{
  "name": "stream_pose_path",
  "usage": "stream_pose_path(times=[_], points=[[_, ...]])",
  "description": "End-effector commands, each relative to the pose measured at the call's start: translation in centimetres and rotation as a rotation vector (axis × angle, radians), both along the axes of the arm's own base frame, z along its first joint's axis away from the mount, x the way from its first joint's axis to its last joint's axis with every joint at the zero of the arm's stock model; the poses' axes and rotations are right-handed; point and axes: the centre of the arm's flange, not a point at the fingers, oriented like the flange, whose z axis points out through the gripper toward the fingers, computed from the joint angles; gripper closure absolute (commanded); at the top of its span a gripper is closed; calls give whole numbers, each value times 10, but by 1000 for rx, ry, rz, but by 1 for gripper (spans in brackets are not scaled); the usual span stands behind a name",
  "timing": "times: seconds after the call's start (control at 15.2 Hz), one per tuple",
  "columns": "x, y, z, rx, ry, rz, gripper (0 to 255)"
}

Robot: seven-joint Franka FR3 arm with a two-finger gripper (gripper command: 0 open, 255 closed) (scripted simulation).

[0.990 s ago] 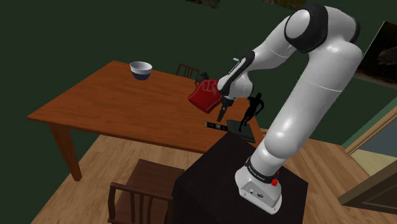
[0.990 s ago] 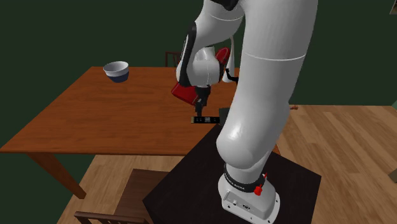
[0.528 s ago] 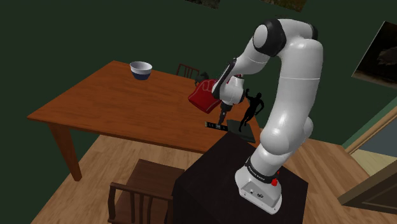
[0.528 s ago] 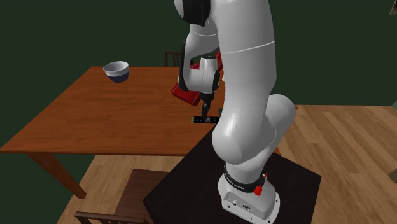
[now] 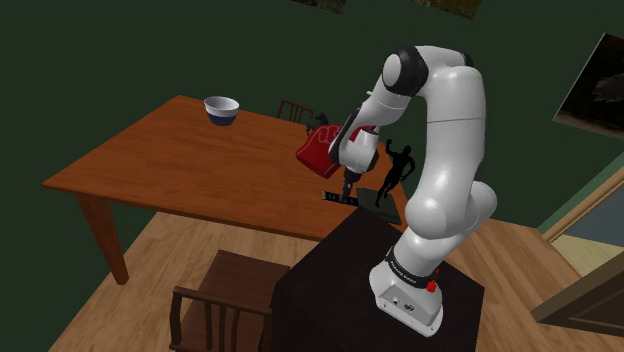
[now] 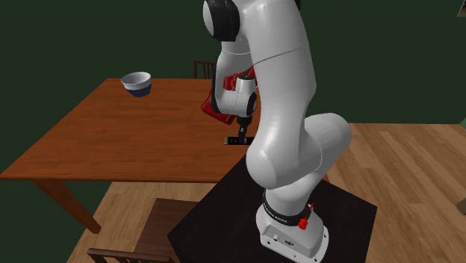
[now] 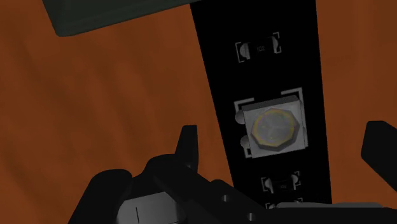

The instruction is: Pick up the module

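The module (image 7: 267, 76) is a thin black strip with a small grey octagonal part and tiny white markings. It lies flat on the brown wooden table (image 5: 170, 150), near the edge closest to the stand (image 5: 340, 198) (image 6: 239, 140). My black gripper (image 5: 346, 188) (image 6: 240, 133) points straight down just over it. In the wrist view the gripper (image 7: 284, 137) is open, its fingers (image 7: 188, 143) standing apart on either side of the strip and not touching it.
A red container (image 5: 316, 150) stands just behind the gripper. A black figurine (image 5: 400, 165) on a dark base is beside the module. A white bowl (image 5: 222, 108) sits at the far side. A wooden chair (image 5: 215, 300) stands beside the dark stand (image 5: 340, 280).
The arm's upper links have swung in toward the shoulder view's left and folded more upright. The gripper has sunk a little toward the module and stays open.
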Motion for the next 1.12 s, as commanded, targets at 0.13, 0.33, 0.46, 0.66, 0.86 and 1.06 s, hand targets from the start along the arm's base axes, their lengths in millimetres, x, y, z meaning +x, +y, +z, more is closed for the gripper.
stream_pose_path(times=[0.13, 0.33, 0.46, 0.66, 0.86, 1.06], points=[[0, 0, -13, 0, -1, 0, 0], [0, 0, -13, 0, -1, 0, 255], [-1, 0, -13, 0, -1, 0, 255], [0, 0, -13, 0, -1, 0, 255], [0, 0, -8, 0, 0, 0, 255], [0, 0, 8, 0, 0, 0, 255]])
